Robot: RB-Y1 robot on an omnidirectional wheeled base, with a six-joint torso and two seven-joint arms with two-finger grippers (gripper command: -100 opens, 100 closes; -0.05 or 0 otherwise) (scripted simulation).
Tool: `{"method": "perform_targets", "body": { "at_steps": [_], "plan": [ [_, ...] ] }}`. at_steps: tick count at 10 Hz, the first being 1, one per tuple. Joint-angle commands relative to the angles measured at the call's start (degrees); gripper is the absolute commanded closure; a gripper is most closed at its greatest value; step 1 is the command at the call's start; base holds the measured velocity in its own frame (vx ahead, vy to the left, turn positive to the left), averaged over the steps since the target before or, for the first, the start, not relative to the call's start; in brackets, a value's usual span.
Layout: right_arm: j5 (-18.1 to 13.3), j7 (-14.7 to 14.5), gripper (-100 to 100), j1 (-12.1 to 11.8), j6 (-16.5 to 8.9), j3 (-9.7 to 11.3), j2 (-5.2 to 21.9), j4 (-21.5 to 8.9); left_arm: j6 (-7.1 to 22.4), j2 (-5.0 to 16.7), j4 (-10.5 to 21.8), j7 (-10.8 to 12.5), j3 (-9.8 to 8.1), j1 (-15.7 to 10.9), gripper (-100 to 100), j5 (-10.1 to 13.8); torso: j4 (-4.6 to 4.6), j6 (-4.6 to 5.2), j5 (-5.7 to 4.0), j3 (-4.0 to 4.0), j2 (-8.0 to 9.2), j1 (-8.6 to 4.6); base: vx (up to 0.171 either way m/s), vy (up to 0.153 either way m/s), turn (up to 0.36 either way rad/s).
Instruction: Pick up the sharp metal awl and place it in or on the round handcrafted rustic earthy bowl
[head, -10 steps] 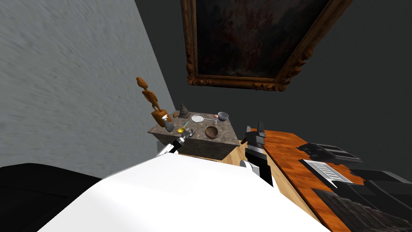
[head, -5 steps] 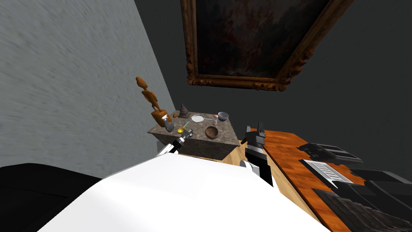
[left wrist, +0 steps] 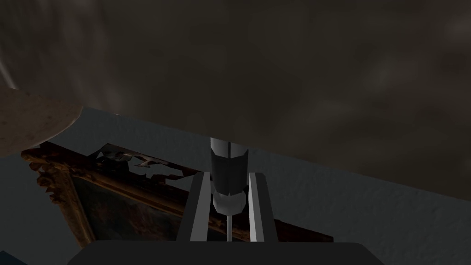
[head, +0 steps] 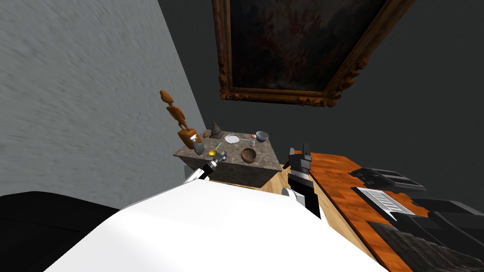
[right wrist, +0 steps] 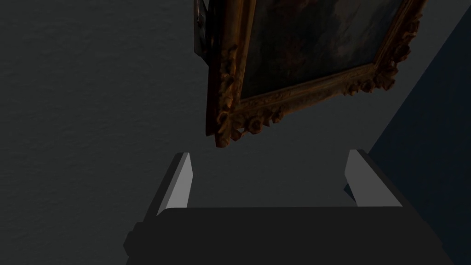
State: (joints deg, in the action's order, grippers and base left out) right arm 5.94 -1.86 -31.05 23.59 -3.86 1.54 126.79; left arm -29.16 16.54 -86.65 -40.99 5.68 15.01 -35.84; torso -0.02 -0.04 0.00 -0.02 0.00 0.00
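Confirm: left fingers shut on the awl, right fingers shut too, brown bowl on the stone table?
Wrong on the right gripper: its fingers stand open and empty, as the right wrist view shows. The rest holds: the left gripper is shut on the awl, and the brown bowl sits on the stone table.

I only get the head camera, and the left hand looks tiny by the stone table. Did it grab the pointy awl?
Observer: Yes. The left wrist view shows the left gripper with both fingers pressing the awl by its handle.
Operator: Where's the sharp bit?
Observer: Its thin metal shaft runs back between the fingers toward the gripper's body.
Operator: Is the other hand holding something?
Observer: No. The right wrist view shows the right gripper open, nothing between its fingers.
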Motion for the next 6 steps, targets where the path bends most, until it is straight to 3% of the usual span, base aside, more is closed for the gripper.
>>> {"method": "perform_targets", "body": {
  "at_steps": [1,2,6],
  "plan": [
    [0.0,0.0,0,0.0,0.0,0.0,0.0,0.0,0.0,0.0,0.0,0.0,0.00,0.0,0,0.0,0.00,0.00,0.00,0.00,0.00,0.00,0.000,0.000,0.000],
    [0.0,0.0,0,0.0,0.0,0.0,0.0,0.0,2.1,0.7,-1.9,1.5,0.66,-0.6,100,0.3,0.00,0.00,0.00,0.00,0.00,0.00,-0.068,0.030,-0.003],
    [0.0,0.0,0,0.0,0.0,0.0,0.0,0.0,6.9,2.2,-5.8,4.7,2.10,-1.8,100,1.1,0.10,-0.03,0.07,0.29,0.50,0.25,-0.110,0.043,-0.017]
  ]
}}
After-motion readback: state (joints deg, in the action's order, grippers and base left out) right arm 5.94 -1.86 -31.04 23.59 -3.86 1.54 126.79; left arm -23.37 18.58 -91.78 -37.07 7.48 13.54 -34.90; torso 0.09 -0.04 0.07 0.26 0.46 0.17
